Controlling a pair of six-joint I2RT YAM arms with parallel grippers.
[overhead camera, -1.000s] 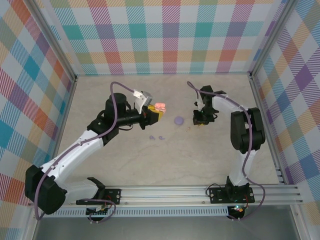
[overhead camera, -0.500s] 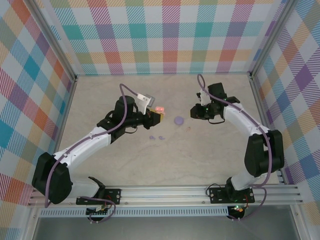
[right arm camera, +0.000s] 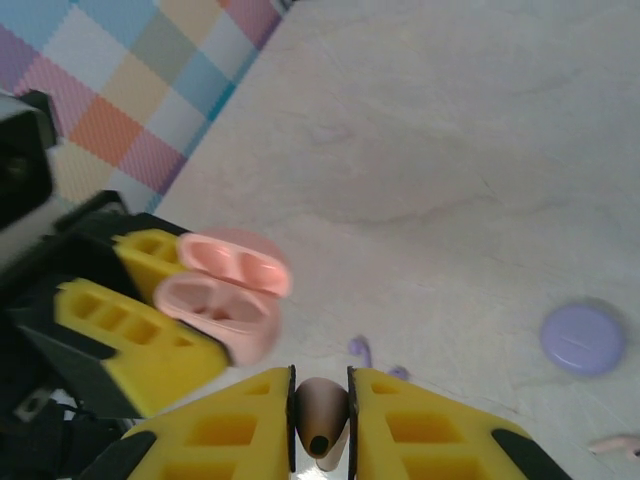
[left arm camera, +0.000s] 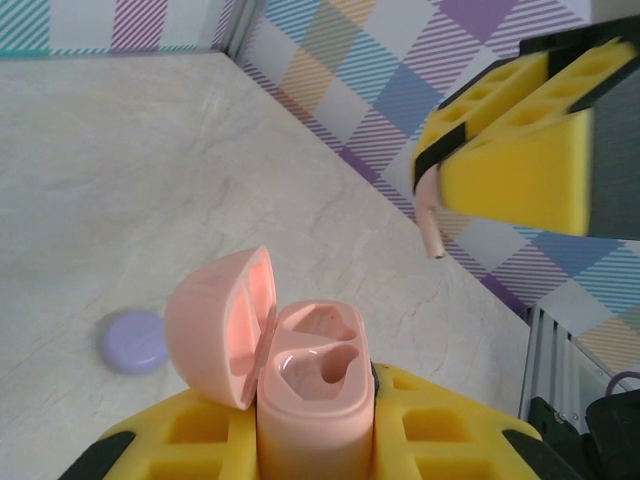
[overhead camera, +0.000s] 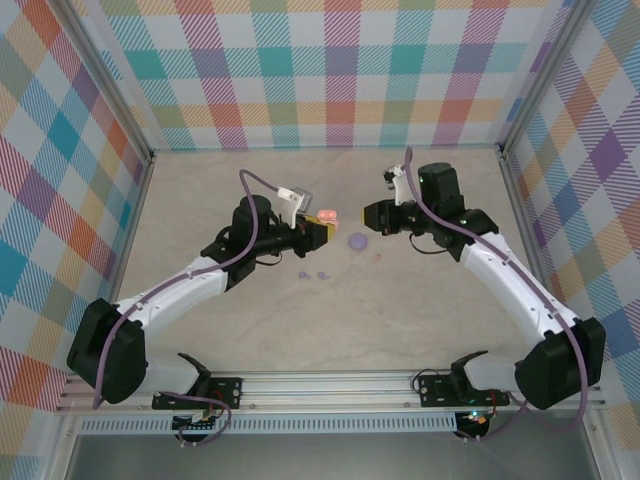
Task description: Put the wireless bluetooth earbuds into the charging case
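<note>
My left gripper (left arm camera: 315,425) is shut on a salmon-pink charging case (left arm camera: 315,390) held upright above the table, its lid (left arm camera: 215,325) hinged open and both wells empty. My right gripper (right arm camera: 320,415) is shut on a pinkish-tan earbud (right arm camera: 320,405), a short way right of that case (right arm camera: 220,300) and facing it. In the top view the two grippers (overhead camera: 322,226) (overhead camera: 372,218) face each other. A closed purple round case (overhead camera: 357,241) lies on the table below and between them. Two lilac earbuds (overhead camera: 303,274) (overhead camera: 323,272) lie in front of it.
A second pinkish earbud (right arm camera: 612,444) lies on the table right of the purple case (right arm camera: 583,339); in the top view it is a tan speck (overhead camera: 378,258). Checked walls (overhead camera: 330,70) close in the marbled table (overhead camera: 440,320) at the back and sides.
My right arm has lifted from the table by the tan speck and swung left toward the pink case. The left gripper has edged slightly right with the case.
</note>
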